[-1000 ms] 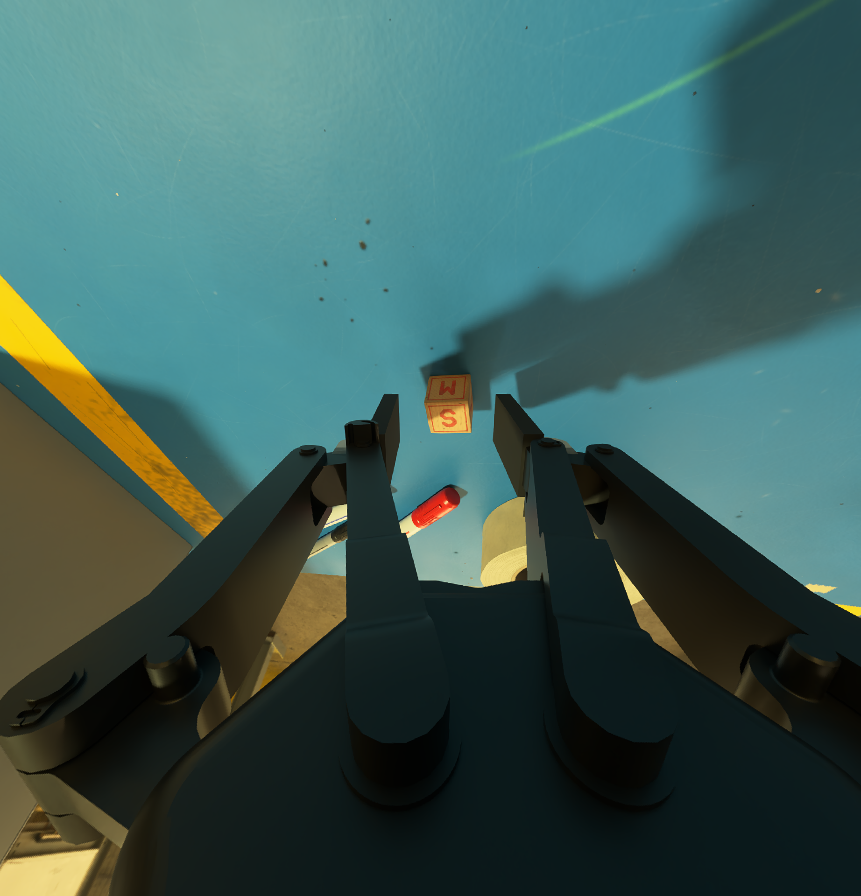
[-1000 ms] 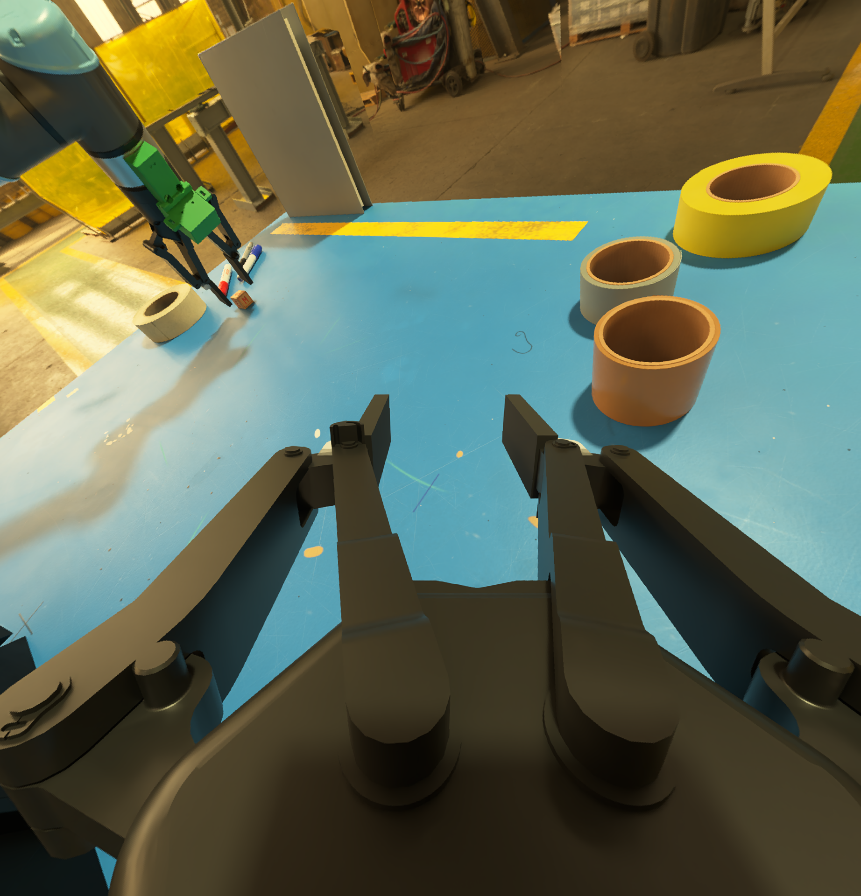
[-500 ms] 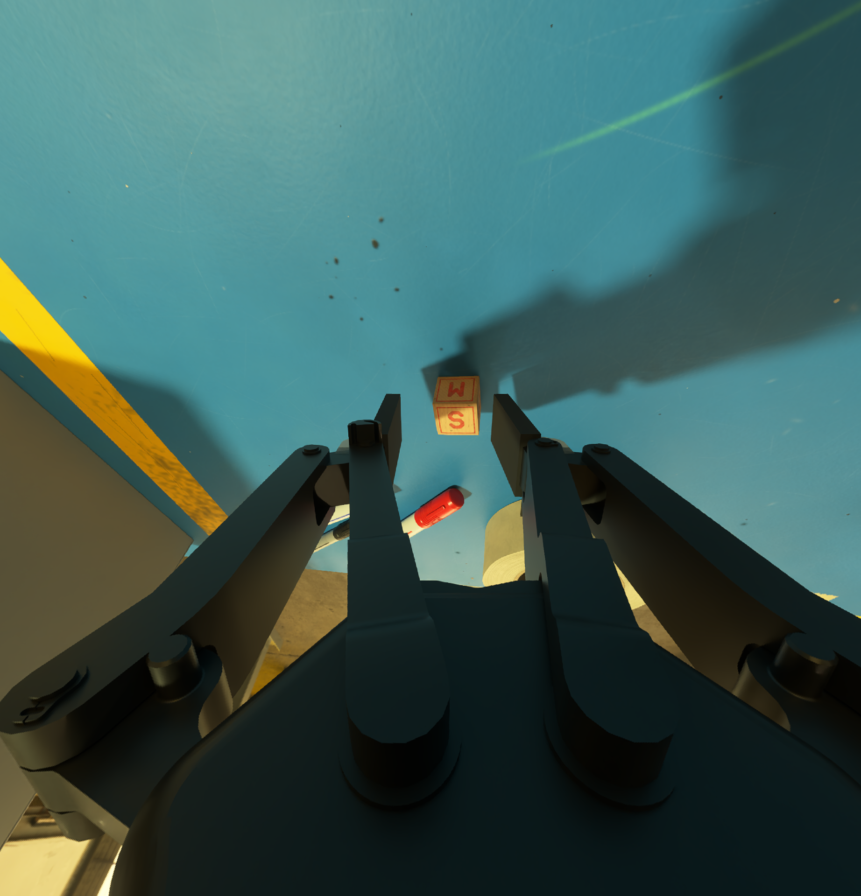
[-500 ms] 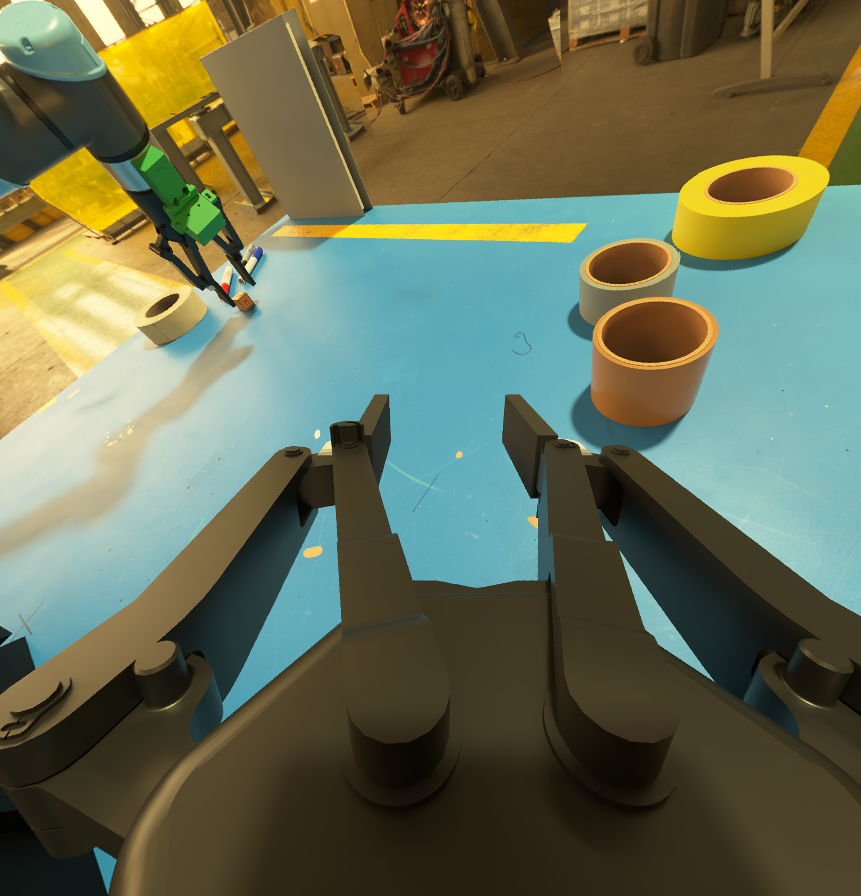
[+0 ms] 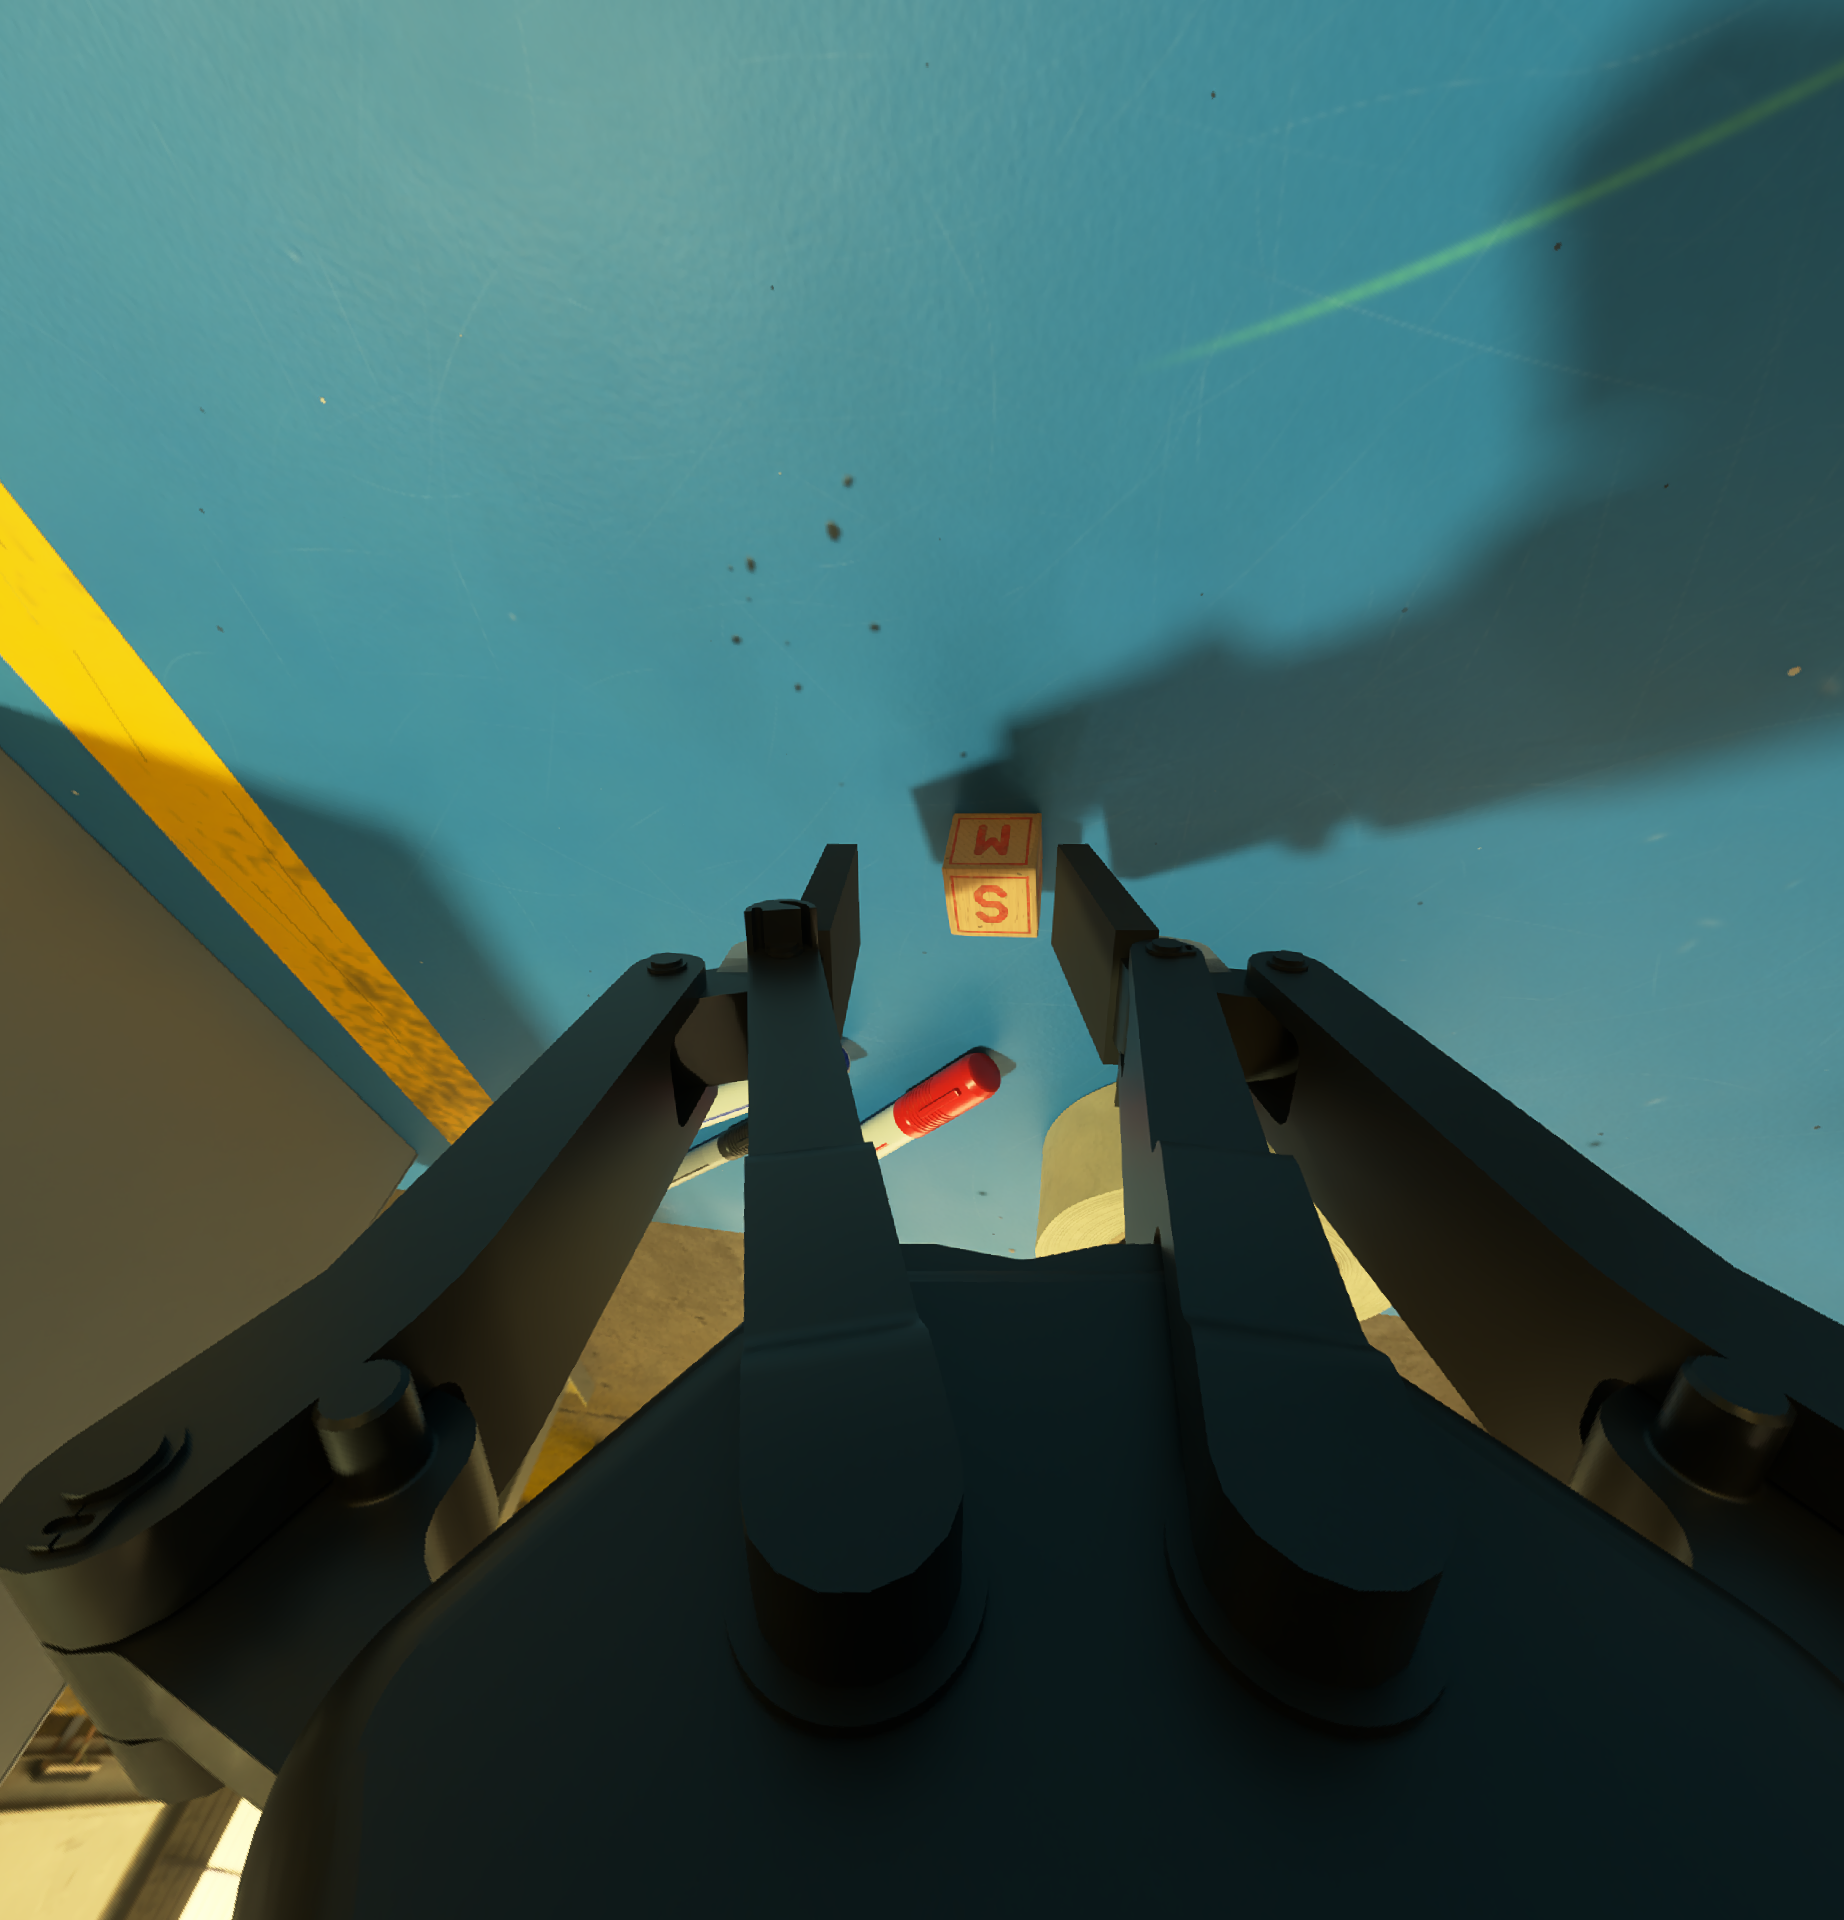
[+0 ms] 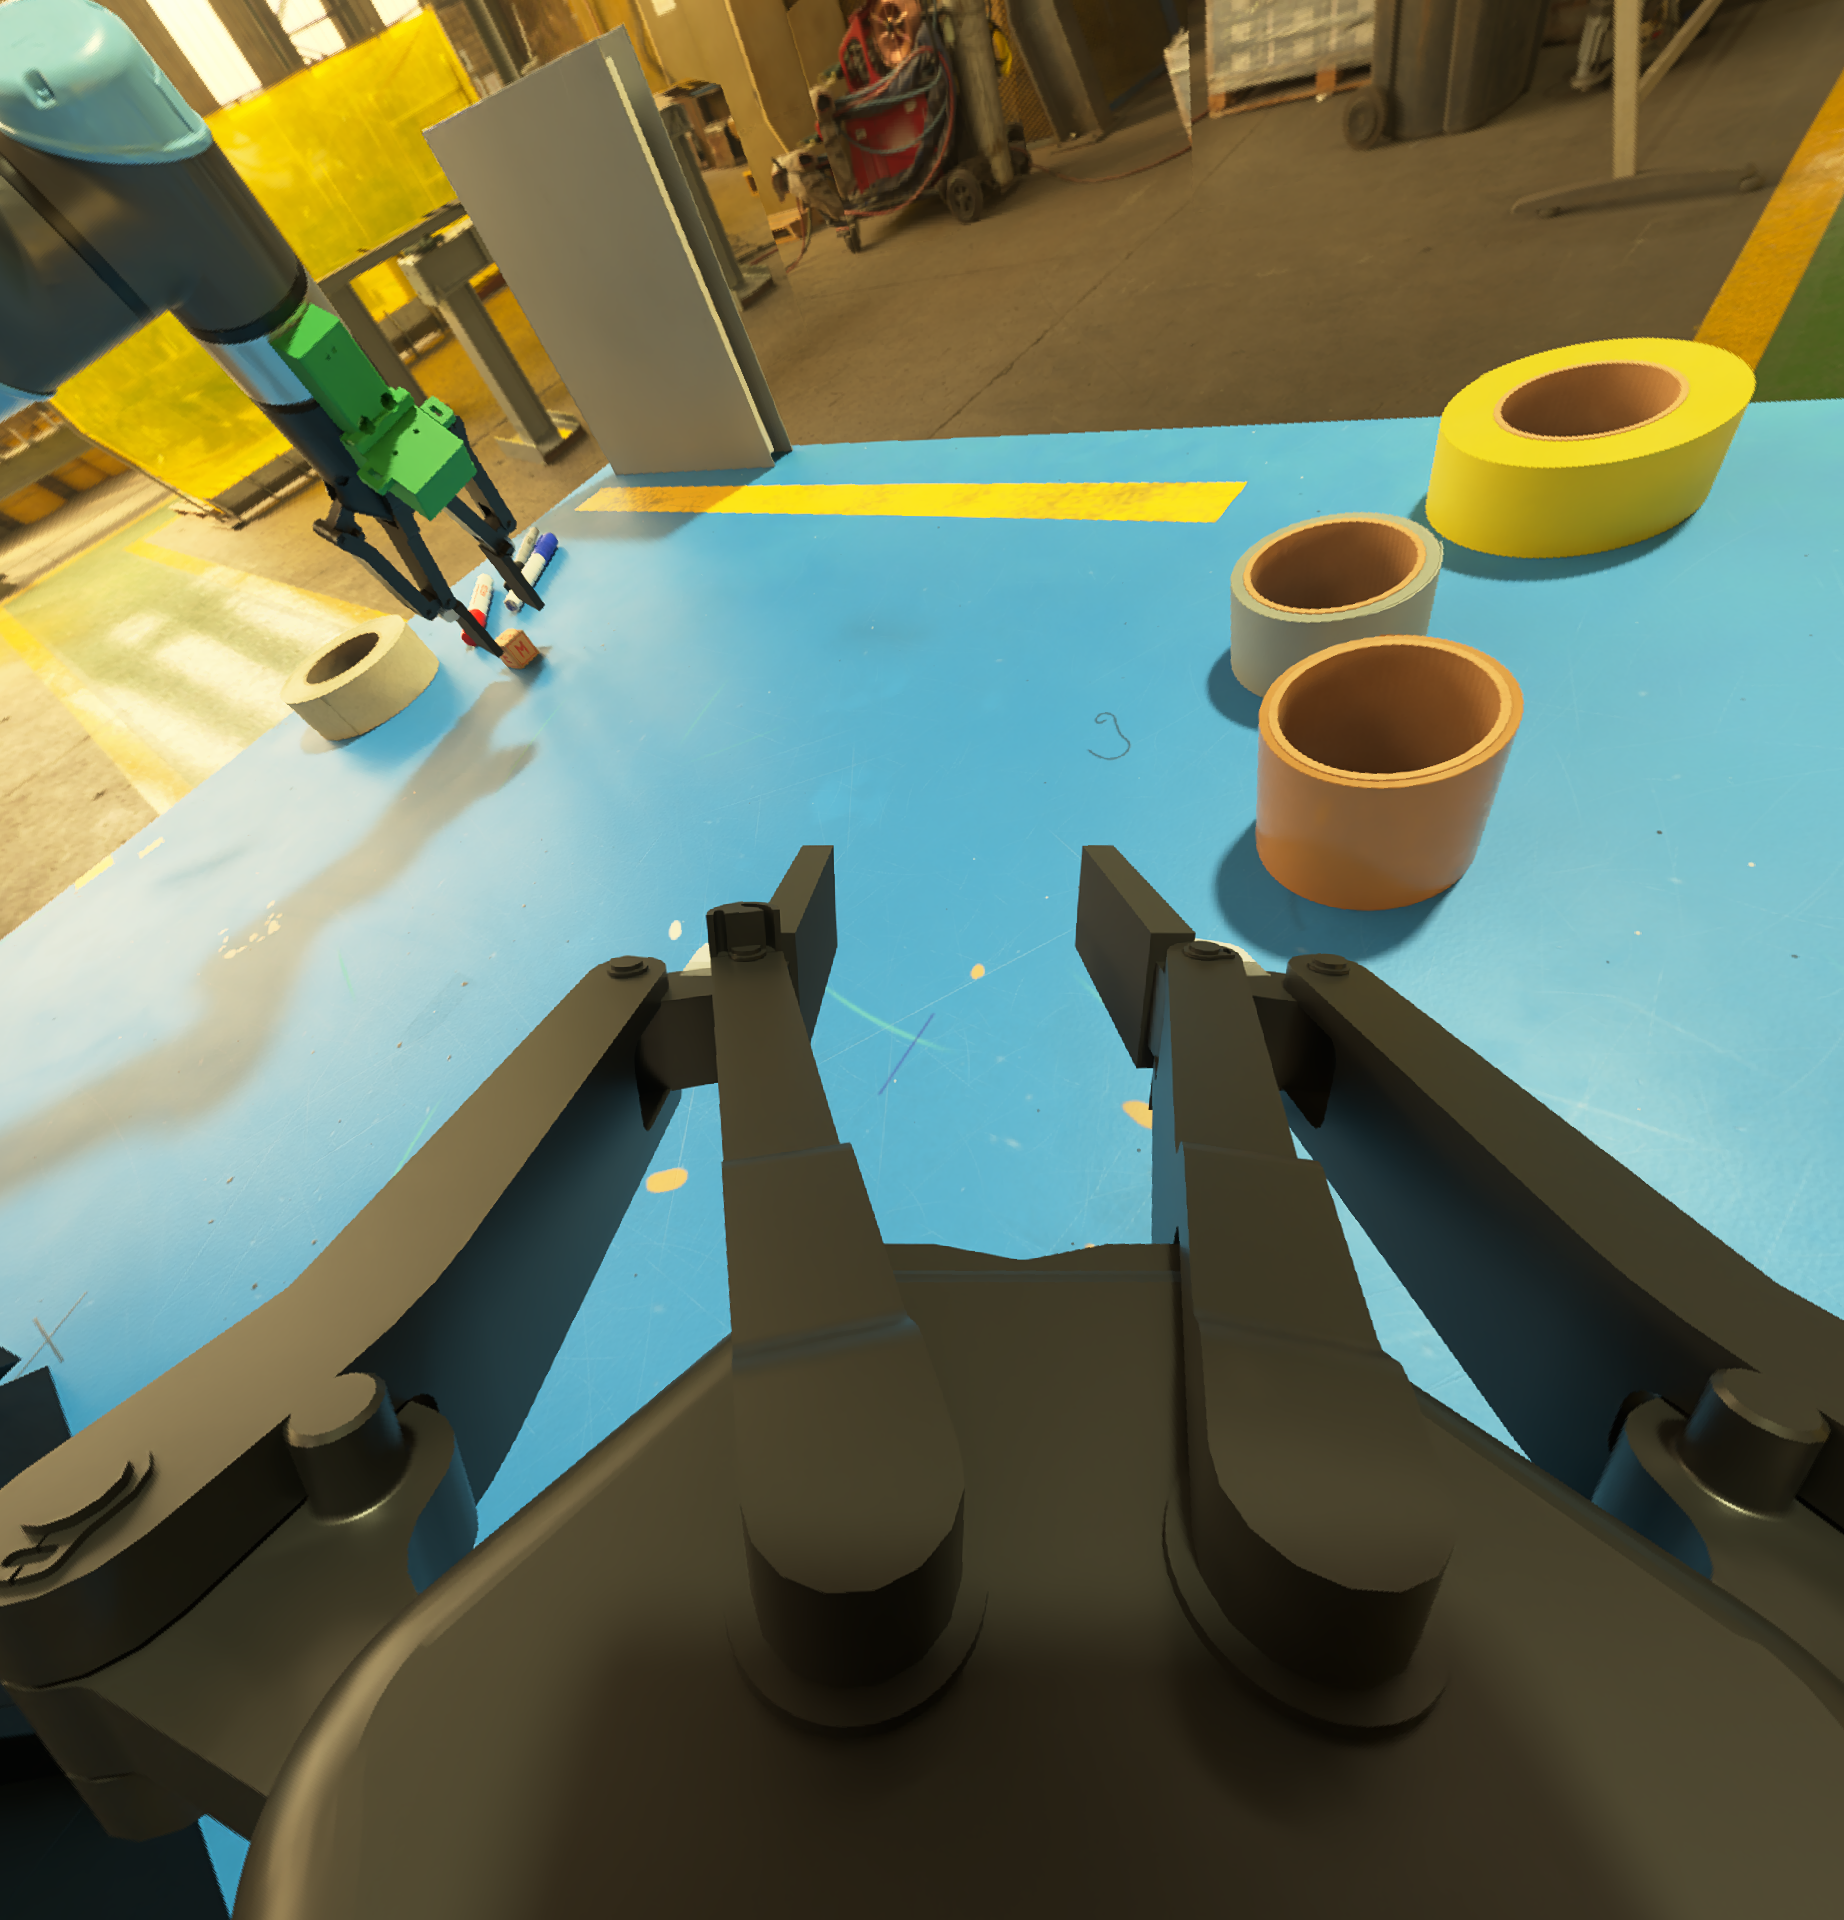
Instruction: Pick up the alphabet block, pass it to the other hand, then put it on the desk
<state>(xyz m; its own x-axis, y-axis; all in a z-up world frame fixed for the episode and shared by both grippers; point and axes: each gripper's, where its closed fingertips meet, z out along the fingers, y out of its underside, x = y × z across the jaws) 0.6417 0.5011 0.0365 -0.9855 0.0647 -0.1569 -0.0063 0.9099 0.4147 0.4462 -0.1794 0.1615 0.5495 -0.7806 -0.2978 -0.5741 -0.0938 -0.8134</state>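
Note:
A small wooden alphabet block [image 5: 991,875] with red letters sits on the blue desk [image 5: 689,312]. My left gripper [image 5: 954,883] is open, and the block stands between its fingertips, closer to the right finger, with gaps on both sides. In the right wrist view the block [image 6: 519,648] is far off at the left, under the left gripper [image 6: 487,623] with its green wrist mount. My right gripper [image 6: 954,894] is open and empty above the middle of the desk [image 6: 897,675].
A red-capped marker [image 5: 933,1096] and a cream tape roll [image 5: 1079,1174] lie just behind the block. A blue-capped marker [image 6: 540,553] lies nearby. A grey panel [image 6: 606,270] stands at the desk's edge. Orange [image 6: 1380,769], grey [image 6: 1333,597] and yellow [image 6: 1588,447] rolls stand at the right.
My left gripper has shifted only slightly, and the block still lies between its fingertips. The right gripper has hardly moved.

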